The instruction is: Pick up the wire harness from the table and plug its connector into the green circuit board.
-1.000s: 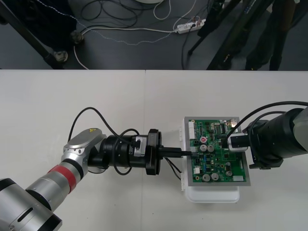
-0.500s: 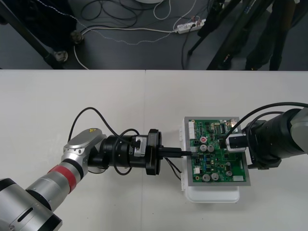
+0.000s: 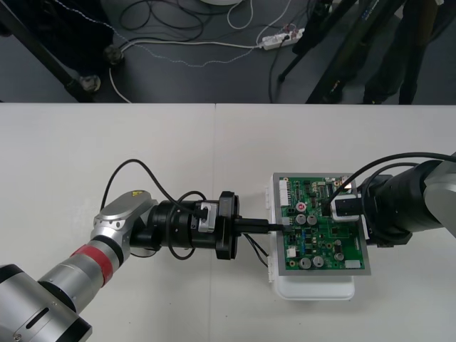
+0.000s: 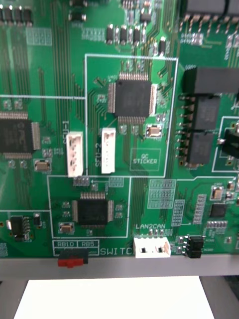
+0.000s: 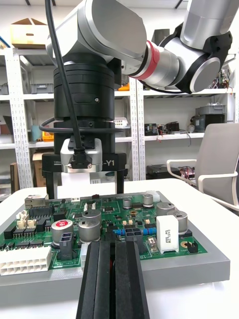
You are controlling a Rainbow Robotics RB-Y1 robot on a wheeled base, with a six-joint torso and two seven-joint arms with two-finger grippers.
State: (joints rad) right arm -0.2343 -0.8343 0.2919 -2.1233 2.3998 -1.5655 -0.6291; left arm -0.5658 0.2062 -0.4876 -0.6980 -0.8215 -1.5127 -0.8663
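From above we count one green circuit board [image 3: 313, 246] on a white base [image 3: 313, 287] and one harness [image 3: 258, 249], its thin wires looping just beside the board's left edge (we cannot make out the plug). The left wrist view adds the left gripper [image 5: 114, 246], fingers pressed together at that edge, and the right gripper [image 5: 84, 194], its two fingers spread just beyond the board's far edge.
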